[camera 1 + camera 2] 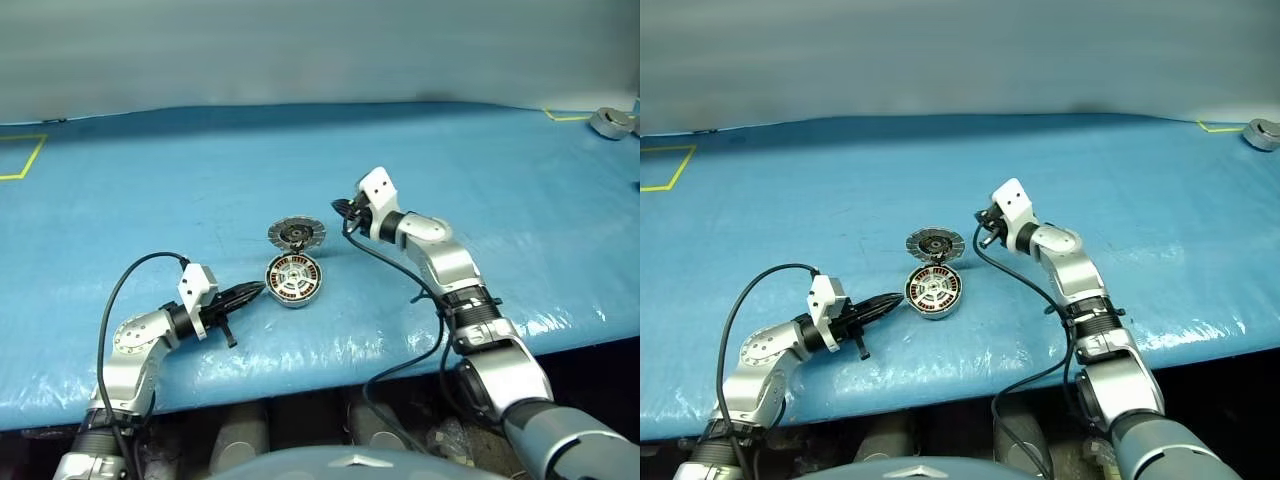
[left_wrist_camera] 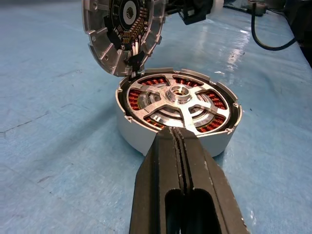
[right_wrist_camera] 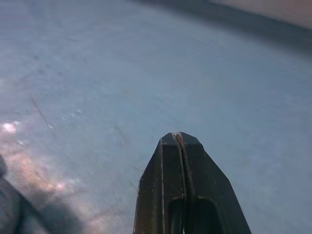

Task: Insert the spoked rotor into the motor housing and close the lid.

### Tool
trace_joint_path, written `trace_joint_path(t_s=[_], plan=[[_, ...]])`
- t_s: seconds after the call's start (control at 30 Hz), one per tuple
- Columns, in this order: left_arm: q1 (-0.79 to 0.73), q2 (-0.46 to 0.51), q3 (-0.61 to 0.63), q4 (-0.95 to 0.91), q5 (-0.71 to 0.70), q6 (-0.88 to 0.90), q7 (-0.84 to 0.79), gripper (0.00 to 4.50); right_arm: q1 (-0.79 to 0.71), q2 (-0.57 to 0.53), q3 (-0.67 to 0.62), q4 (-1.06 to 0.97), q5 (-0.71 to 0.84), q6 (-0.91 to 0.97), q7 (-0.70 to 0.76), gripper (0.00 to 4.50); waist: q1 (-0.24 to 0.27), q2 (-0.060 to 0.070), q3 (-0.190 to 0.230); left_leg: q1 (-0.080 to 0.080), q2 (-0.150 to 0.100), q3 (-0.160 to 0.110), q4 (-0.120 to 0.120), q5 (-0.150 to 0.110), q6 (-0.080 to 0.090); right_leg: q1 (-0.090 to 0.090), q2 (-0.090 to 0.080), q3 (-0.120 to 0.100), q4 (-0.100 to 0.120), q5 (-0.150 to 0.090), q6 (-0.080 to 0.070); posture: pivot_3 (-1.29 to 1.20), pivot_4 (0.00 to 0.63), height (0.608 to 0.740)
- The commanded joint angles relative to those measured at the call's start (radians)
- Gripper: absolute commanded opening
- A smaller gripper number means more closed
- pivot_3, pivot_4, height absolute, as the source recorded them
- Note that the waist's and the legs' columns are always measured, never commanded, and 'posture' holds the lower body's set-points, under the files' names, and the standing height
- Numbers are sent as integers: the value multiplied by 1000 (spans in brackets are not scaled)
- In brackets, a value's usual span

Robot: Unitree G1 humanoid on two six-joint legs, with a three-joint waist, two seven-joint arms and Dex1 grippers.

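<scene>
Left gripper [image 1: 252,291]: black fingers pressed together, holding nothing, tips at the housing's near edge.
Round silver motor housing [image 1: 293,279]: on the blue table [image 1: 480,190], silver spoked rotor [image 2: 179,100] inside.
Round grey lid [image 1: 296,235]: standing open.
Right gripper [image 3: 177,138]: fingers pressed together, holding nothing, beside the lid.

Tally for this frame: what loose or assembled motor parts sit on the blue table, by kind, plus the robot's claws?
Motor housing: 1, copper windings showing
Spoked rotor: 1, seated in the housing
Lid: 1, swung open on its hinge
Grey round part at the far table edge: 1, too small to identify
Claws: 2, left claw and right claw, both shut, empty
Total: 6
</scene>
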Motion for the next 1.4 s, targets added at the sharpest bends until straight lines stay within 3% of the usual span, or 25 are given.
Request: trace_joint_path(t_s=[0.03,0.37,0.57,1.0,1.27,1.4], plan=[[24,7,34,-44,-20,-10,10,0,-53,17,-15,8,53,-10,96,28,2,0,0,0,0,0,0,0,0,0,0,0,0,0,0,0,150,740],[57,10,53,-59,-21,-3,30,0,13,-34,103,-180,97,94,380,28,3,1,1,0,0,-1,0,0,0,-1,0,-2,1,-2,1,0,150,740],[54,11,52,-49,-22,-1,34,0,128,-98,182,-341,77,128,421,28,3,1,1,0,0,-1,0,0,0,-1,0,-2,1,-2,1,0,150,740],[27,19,46,-30,-18,9,25,0,265,-107,243,-382,8,106,315,28,2,1,0,1,0,0,2,0,0,0,0,-2,1,-6,0,0,150,740],[20,2,26,-25,-9,4,25,0,306,-17,101,-443,100,94,168,28,3,1,0,2,0,0,2,0,0,2,0,-1,1,-6,0,0,150,740],[12,-24,15,-11,-2,-7,34,0,348,-4,107,-527,60,49,90,884,5,1,0,1,0,0,2,0,0,1,0,-1,1,-6,0,0,150,740]])
